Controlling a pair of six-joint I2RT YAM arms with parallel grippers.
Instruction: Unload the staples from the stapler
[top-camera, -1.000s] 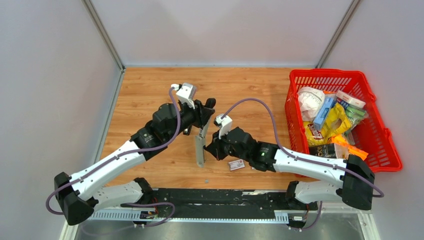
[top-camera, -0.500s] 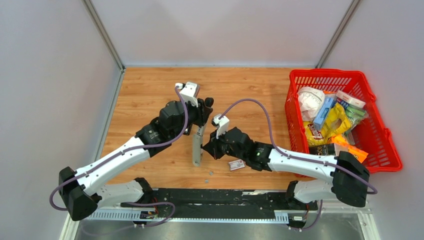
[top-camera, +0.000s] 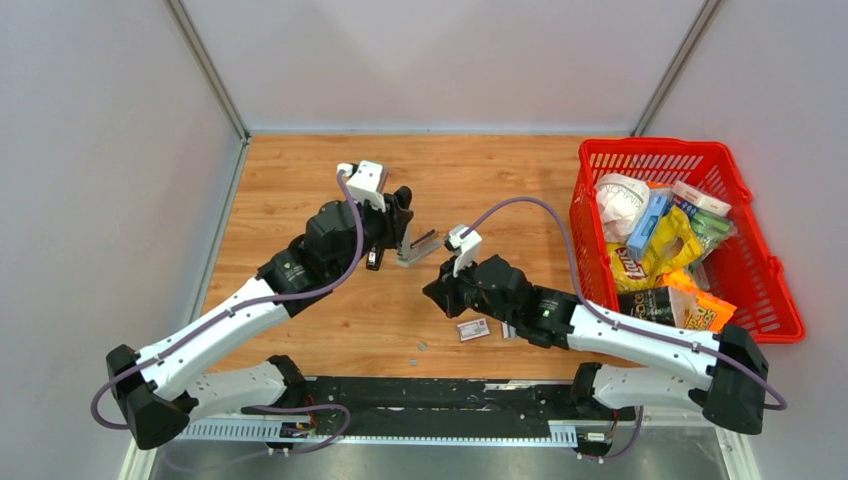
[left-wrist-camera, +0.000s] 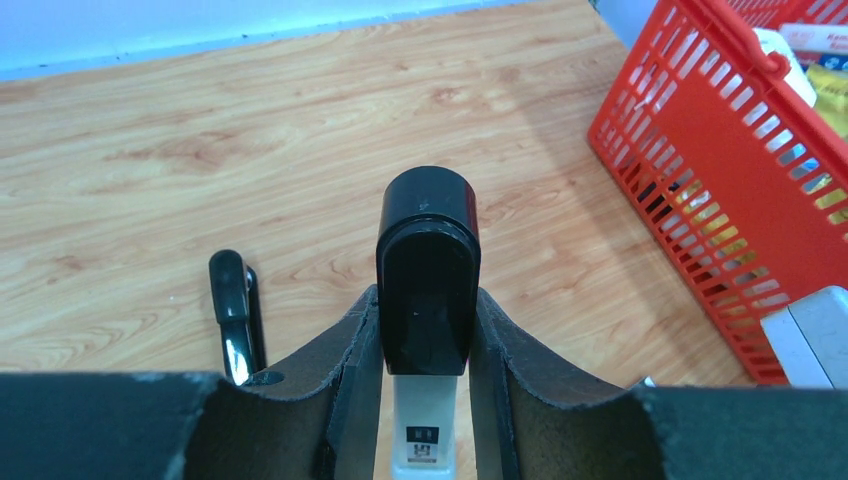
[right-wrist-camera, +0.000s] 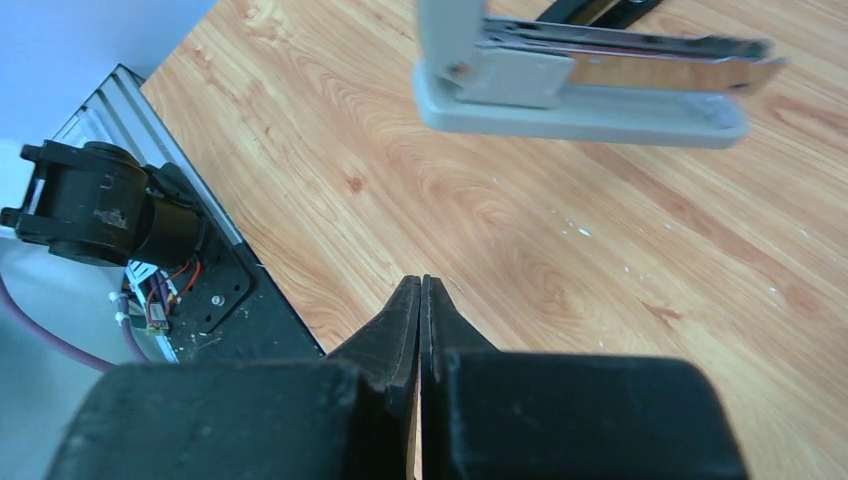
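We can read little here. In the top view, a yellow chip bag (top-camera: 668, 245) at about 7 o'clock within the red basket (top-camera: 650, 143) carries a red roundel that we take for Lay's. At 6 o'clock from it, a dark packet (top-camera: 650, 300) shows white letters too small for us to read. The print on the small red-and-white box (top-camera: 473, 329), at 5 o'clock on the table, is blurred. In the left wrist view the stapler (left-wrist-camera: 428, 270) bears a small label (left-wrist-camera: 423, 441), which is unreadable.
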